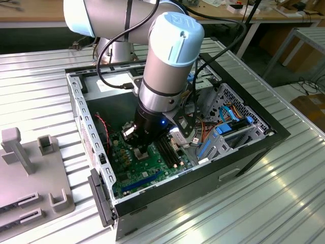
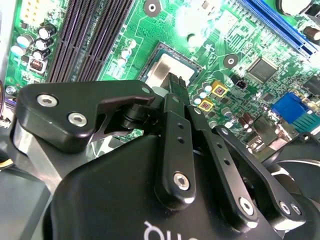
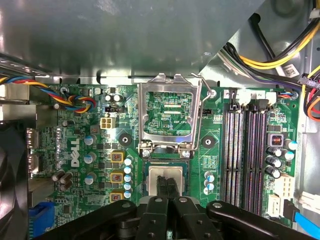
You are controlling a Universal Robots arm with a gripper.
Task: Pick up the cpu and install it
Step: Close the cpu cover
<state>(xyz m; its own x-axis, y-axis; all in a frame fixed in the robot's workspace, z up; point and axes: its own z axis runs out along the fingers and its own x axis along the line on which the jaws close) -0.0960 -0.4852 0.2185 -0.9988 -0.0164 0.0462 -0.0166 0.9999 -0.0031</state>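
The cpu (image 3: 152, 180) (image 2: 161, 64) is a pale silvery square lying flat in the black socket on the green motherboard (image 3: 90, 135). My gripper (image 3: 166, 186) (image 2: 176, 83) stands straight over its middle, its two black fingertips pressed together and down at the chip's top face; whether they touch it I cannot tell. The chip's middle is hidden behind the fingers. The socket's metal load plate (image 3: 167, 80) is flipped up and open beside the socket, with its lever (image 3: 202, 97) raised. In the exterior view the arm reaches down into the open computer case, with the gripper (image 1: 142, 152) low over the board.
Black memory slots (image 3: 248, 145) (image 2: 85, 35) run beside the socket. Coloured cable bundles (image 3: 75, 102) (image 3: 280, 55) hang near the board's edges. Case walls (image 1: 81, 117) and a drive cage (image 1: 228, 127) close in the space. A grey fixture (image 1: 25, 168) sits at the exterior view's left.
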